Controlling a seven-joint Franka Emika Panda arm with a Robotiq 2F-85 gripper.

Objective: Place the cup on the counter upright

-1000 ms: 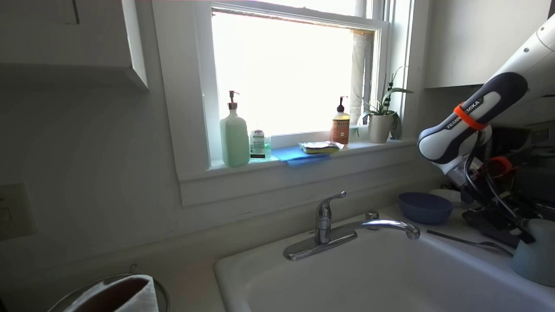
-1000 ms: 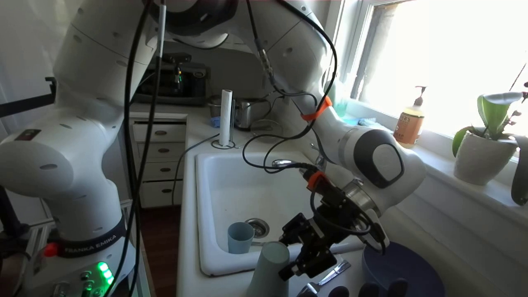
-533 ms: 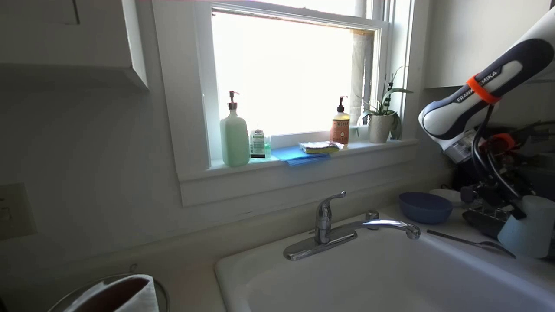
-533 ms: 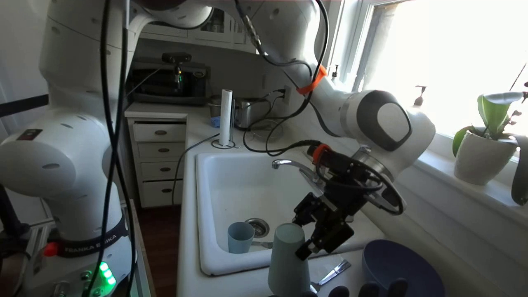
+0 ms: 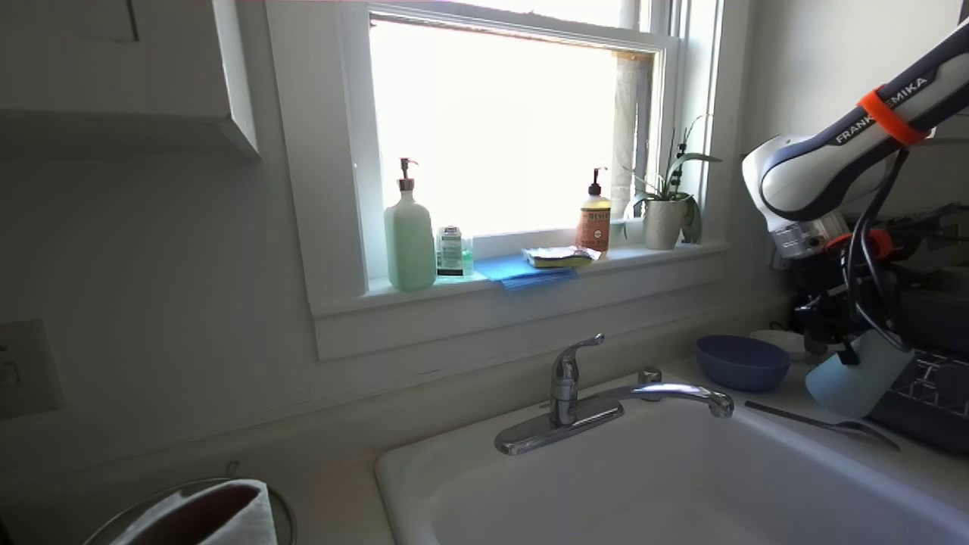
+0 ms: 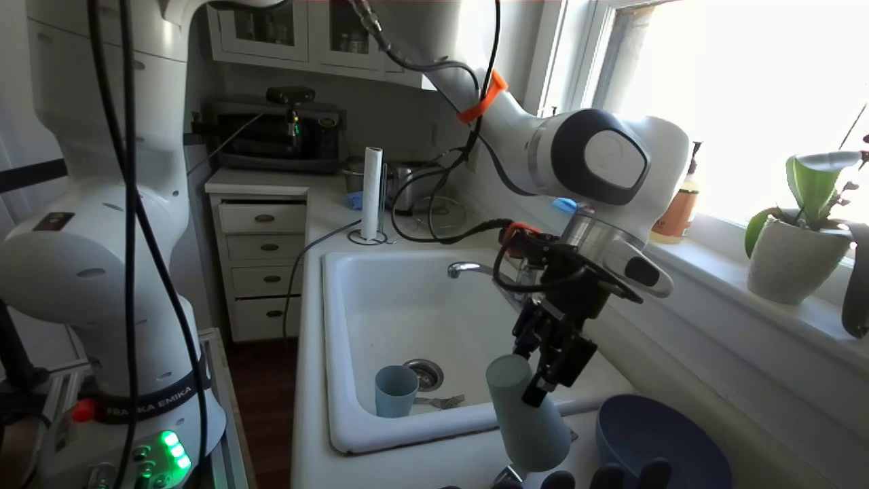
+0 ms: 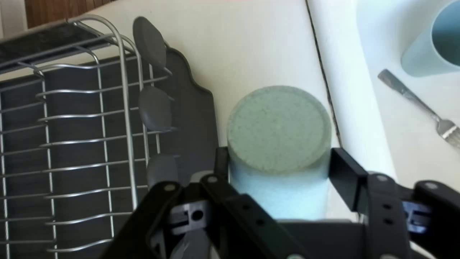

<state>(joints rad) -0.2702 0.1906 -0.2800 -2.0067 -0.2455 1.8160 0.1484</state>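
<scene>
Robotiq gripper [image 7: 280,163] holds pale tumbler [image 6: 529,424] base-up, tilted, beside sink [image 6: 407,432]; grasp judged complete, righting and setting down on counter [image 6: 394,468] outstanding.

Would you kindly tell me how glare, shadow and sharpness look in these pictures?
In both exterior views, the window is mostly blown out to white; in an exterior view, the wall beside it lies in dim shade and the spout carries a bright glint; in the wrist view, nothing is so overexposed, and the rack and held cup look reasonably sharp.
</scene>
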